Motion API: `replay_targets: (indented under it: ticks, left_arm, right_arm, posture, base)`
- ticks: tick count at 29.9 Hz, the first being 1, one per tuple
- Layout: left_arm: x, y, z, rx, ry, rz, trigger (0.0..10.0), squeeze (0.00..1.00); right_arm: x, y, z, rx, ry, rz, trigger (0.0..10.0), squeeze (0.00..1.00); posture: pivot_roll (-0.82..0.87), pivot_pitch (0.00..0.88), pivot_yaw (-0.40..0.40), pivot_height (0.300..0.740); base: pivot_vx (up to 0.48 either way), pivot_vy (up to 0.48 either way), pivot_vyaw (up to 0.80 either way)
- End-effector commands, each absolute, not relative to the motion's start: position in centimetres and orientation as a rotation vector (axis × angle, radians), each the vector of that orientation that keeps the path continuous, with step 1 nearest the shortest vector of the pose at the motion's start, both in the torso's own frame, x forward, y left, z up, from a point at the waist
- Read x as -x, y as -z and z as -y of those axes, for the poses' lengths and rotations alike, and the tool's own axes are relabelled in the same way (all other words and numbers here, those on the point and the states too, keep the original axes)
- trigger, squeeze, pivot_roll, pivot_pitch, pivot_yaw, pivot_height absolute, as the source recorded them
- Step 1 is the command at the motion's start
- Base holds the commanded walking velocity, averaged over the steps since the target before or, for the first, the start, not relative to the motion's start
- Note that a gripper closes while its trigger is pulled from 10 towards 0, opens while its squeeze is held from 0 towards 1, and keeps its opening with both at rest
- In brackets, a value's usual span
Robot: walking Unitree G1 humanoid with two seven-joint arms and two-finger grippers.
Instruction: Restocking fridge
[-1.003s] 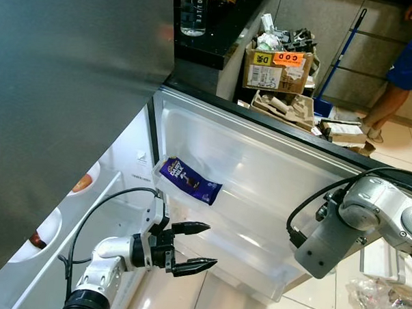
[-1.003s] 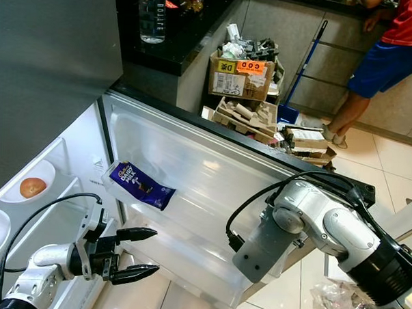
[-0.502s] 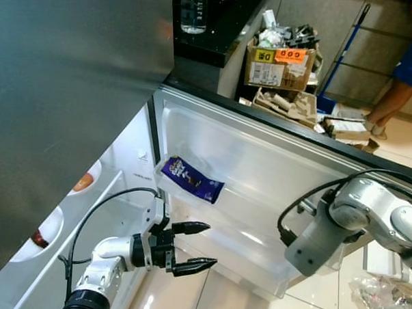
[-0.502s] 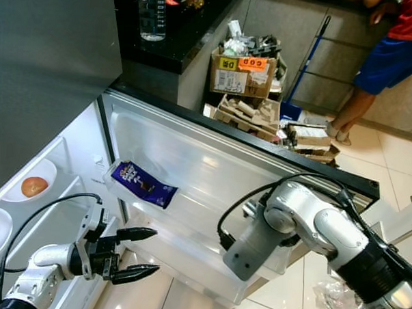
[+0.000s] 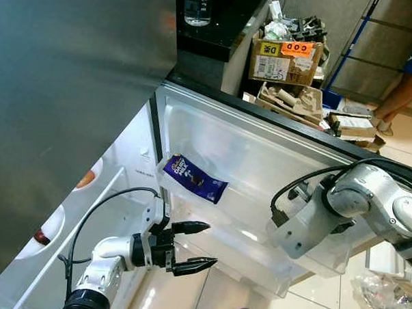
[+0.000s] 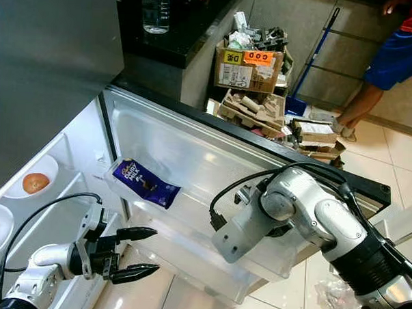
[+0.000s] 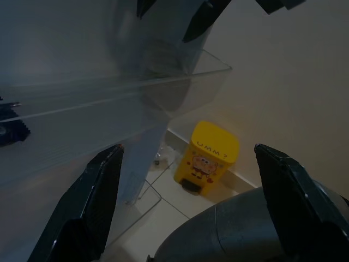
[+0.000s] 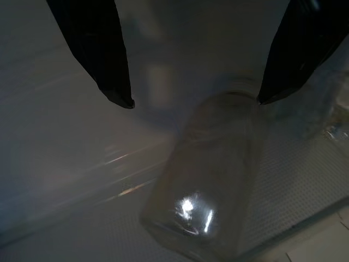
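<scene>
Fridge door (image 5: 261,150) stood open before me, chocolate bar (image 5: 194,180) in upper door shelf. Since a second ago my right arm moved left over door bin (image 6: 256,266). Right gripper (image 8: 193,101) spread just above clear bottle (image 8: 202,191). Left gripper (image 5: 195,246) hung apart, clutching nothing.

L end effector (image 5: 192,247) open below chocolate bar (image 5: 194,178) in fridge door (image 5: 260,157) shelf.
</scene>
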State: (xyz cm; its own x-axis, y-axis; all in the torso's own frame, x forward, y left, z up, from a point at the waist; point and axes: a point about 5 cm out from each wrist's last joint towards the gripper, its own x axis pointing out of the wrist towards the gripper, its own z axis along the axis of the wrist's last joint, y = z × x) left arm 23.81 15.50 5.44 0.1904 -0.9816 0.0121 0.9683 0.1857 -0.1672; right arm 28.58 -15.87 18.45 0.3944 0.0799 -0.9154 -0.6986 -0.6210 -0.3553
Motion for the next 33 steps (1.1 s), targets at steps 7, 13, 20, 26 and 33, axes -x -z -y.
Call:
replay_targets:
  ticks: [7, 13, 20, 26, 33]
  left_arm:
    - [-23.6, -5.0, -14.9, 0.157, 1.394, -0.119, 10.0, 0.0]
    - [-23.6, -5.0, -14.9, 0.156, 1.395, -0.12, 10.0, 0.0]
    - [-23.6, -5.0, -14.9, 0.156, 1.392, -0.118, 10.0, 0.0]
    - [-23.4, -4.9, -15.0, 0.159, 1.389, -0.121, 10.0, 0.0]
    - [-23.4, -4.9, -15.0, 0.158, 1.389, -0.121, 10.0, 0.0]
  right_arm:
    - [-27.8, -17.6, 15.5, 1.563, -1.325, -0.557, 10.0, 0.0]
    - [-27.7, -17.8, 16.0, 1.512, -1.302, -0.585, 10.0, 0.0]
    - [-27.8, -17.6, 18.4, 1.563, -1.253, -0.69, 10.0, 0.0]
    - [-27.8, -16.7, 19.6, 1.503, -1.228, -0.754, 10.0, 0.0]
    - [-28.6, -15.2, 20.1, 1.427, -1.17, -0.748, 10.0, 0.0]
  posture:
    - [-0.15, 0.087, -0.075, 0.74]
    - [-0.15, 0.09, -0.072, 0.74]
    - [-0.15, 0.092, -0.074, 0.74]
    - [-0.15, 0.096, -0.076, 0.74]
    - [-0.14, 0.1, -0.074, 0.74]
  base:
    - [0.0, 0.0, 0.0]
    - [0.0, 0.0, 0.0]
    - [0.0, 0.0, 0.0]
    - [0.0, 0.0, 0.0]
    - [0.0, 0.0, 0.0]
